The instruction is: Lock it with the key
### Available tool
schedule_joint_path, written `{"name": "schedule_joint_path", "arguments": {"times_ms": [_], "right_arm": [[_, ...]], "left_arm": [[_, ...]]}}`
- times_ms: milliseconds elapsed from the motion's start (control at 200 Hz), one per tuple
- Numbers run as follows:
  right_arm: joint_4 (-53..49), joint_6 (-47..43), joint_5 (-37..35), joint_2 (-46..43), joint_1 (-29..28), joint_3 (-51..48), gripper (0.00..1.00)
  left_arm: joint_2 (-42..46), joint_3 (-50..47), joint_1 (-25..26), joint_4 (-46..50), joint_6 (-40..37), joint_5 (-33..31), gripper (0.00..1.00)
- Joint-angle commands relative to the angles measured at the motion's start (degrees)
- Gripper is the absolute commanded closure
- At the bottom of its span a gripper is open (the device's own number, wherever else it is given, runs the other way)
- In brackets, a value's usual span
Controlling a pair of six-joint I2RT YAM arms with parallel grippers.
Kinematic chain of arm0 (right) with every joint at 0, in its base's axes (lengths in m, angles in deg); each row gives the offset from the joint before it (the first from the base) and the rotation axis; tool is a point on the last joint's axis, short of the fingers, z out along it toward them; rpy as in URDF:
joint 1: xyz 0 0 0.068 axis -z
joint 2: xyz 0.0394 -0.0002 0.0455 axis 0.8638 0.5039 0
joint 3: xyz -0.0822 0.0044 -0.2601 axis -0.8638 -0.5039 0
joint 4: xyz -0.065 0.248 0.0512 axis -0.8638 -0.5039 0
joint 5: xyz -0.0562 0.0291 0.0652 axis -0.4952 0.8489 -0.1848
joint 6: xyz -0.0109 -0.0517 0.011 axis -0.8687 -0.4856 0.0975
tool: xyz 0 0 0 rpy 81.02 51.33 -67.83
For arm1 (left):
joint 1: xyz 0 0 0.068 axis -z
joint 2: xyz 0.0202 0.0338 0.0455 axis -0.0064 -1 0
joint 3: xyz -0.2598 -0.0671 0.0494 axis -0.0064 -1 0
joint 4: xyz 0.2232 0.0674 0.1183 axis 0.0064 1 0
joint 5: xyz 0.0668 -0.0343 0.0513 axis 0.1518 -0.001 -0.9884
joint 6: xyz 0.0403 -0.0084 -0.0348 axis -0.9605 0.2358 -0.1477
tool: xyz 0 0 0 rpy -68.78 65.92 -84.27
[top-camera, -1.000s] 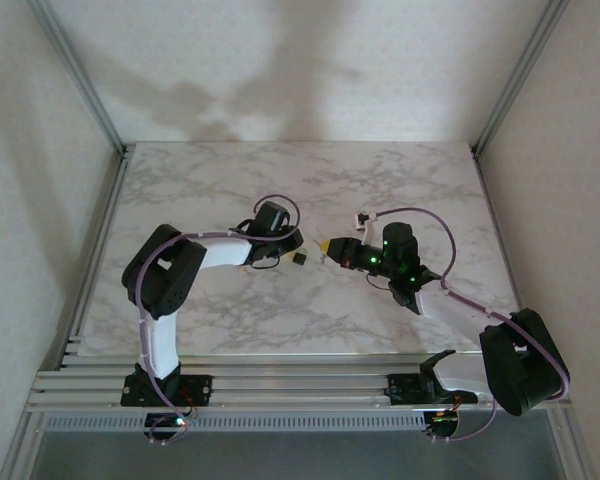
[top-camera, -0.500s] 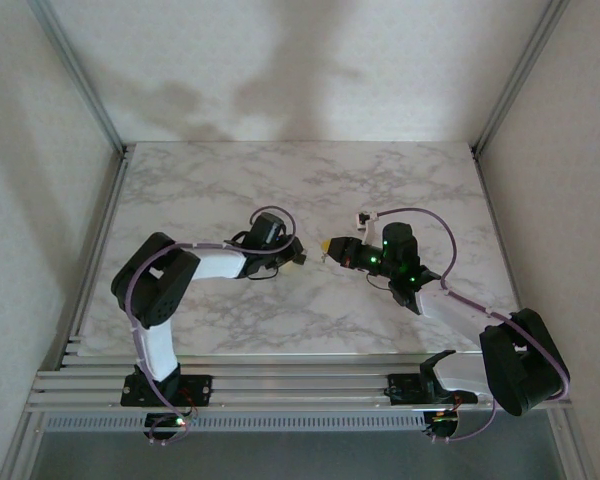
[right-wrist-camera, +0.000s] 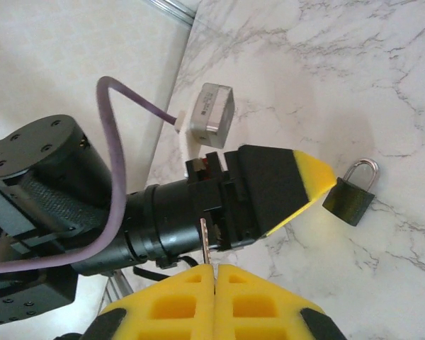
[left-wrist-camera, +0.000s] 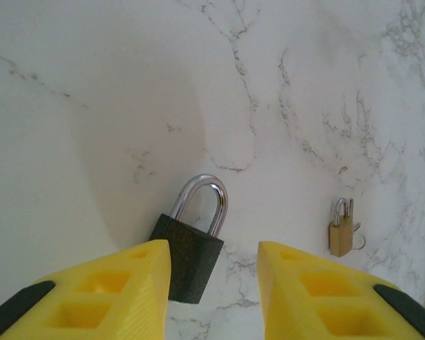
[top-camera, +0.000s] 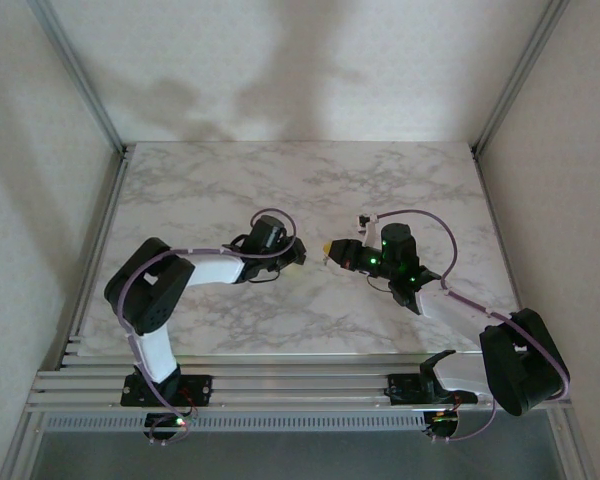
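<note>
We see the marble counter [top-camera: 230, 180] under both arms. Our left tool [left-wrist-camera: 214, 248] hangs low over it, yellow fingers spread. Our right tool [right-wrist-camera: 214, 268] is pressed together. The black padlock [left-wrist-camera: 190, 258] lies flat on the counter between the left tool's fingers, close to the left one. A small brass padlock [left-wrist-camera: 341, 237] lies well apart. The right tool pinches the key [right-wrist-camera: 207, 241], whose blade juts toward the left tool.
</note>
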Motion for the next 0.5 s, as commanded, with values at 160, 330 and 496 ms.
{"name": "schedule_joint_path", "arguments": {"times_ms": [160,330,496], "right_arm": [[1.53,-0.41,-3.11,1.15,0.38,-0.48,1.00],[2.04,0.52,-6.16,3.91,0.25,-0.73,1.00],[5.36,3.81,-8.25,9.72,-0.21,-0.25,1.00]], "left_arm": [[7.02,-1.46,-0.93,3.00,-2.04,-4.77,0.64],[9.97,-2.02,-1.39,6.60,-4.99,-8.09,0.60],[12.55,-3.57,-2.40,8.91,-7.33,-9.68,0.55]]}}
